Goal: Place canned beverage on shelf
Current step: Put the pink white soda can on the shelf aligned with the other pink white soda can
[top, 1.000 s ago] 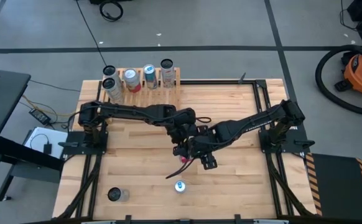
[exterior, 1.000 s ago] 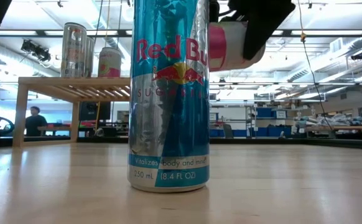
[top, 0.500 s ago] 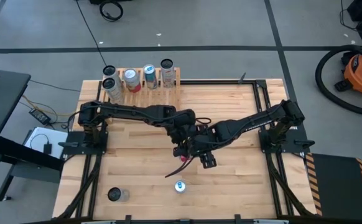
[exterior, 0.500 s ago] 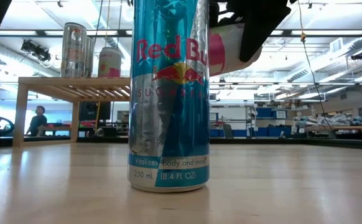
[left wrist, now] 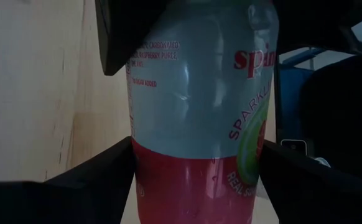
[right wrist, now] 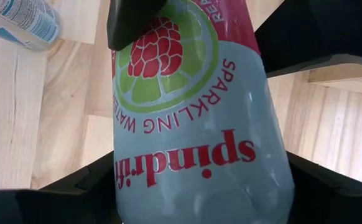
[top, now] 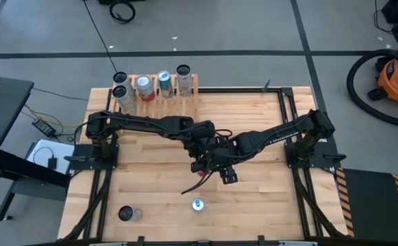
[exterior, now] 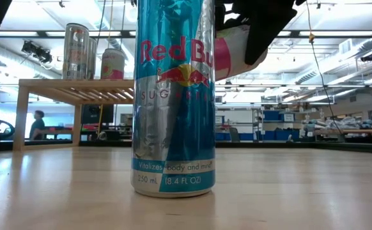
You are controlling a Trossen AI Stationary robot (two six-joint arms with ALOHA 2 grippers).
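A white can with a pink end [exterior: 237,51] hangs tilted over the middle of the table, with both grippers shut on it. My left gripper [top: 201,166] reaches in from the table's left and my right gripper [top: 219,171] from the right. In the high view the can's pink end [top: 200,174] points toward the table's left. The left wrist view [left wrist: 196,180] and the right wrist view [right wrist: 199,180] each show the can between that gripper's fingers. The shelf [top: 159,96] stands at the table's far left edge with several cans on it. My left gripper pinches the can's two opposite sides between its two fingers, where the white body meets the pink band [left wrist: 145,163]. It slants down from the table's left. The can is lifted clear of the table and tilted. My right gripper pinches the can's white body [right wrist: 274,177] between its two fingers, on the part away from the pink end. It comes steeply from above on the table's right side. My left gripper's finger [right wrist: 131,18] shows farther along the can.
A blue and silver can [top: 197,203] stands upright near the front edge, just below the held can, and fills the low view [exterior: 173,96]. Another can [top: 126,214] sits at the front left corner. Black arm frames run along both table sides.
My left gripper has turned a little at the wrist without shifting place. In the low view the held can has tipped slightly, so its pink band now slants instead of standing straight. My right gripper has kept still.
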